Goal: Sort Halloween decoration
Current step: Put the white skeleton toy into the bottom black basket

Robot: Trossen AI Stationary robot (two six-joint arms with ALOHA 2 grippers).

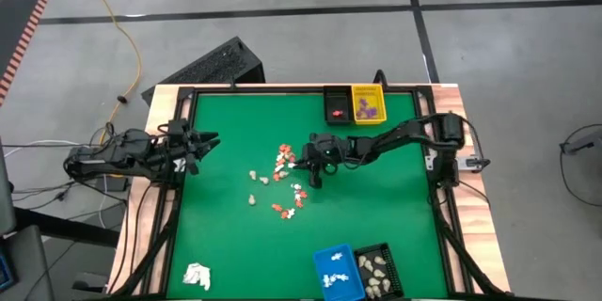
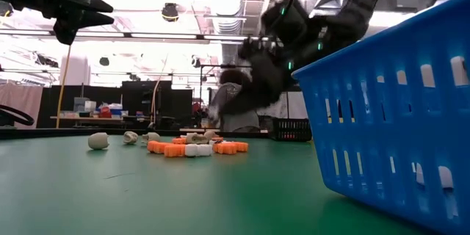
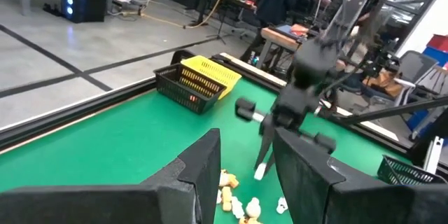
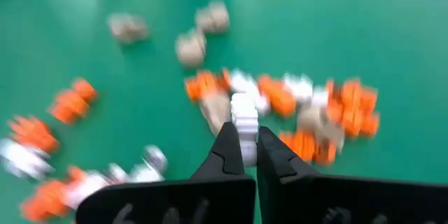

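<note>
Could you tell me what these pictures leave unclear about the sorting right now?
- Right gripper: shut on a small white piece; motion blur hides its shape.
- Blue plastic basket: in the low view its wall hides its contents.
- Black basket and yellow basket: exact piece shapes too small in the high view to identify.
- Left gripper: open, holding nothing.

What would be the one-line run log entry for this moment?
right tool: shut on white piece, above pile | left tool: waiting at table's left edge, open
</note>
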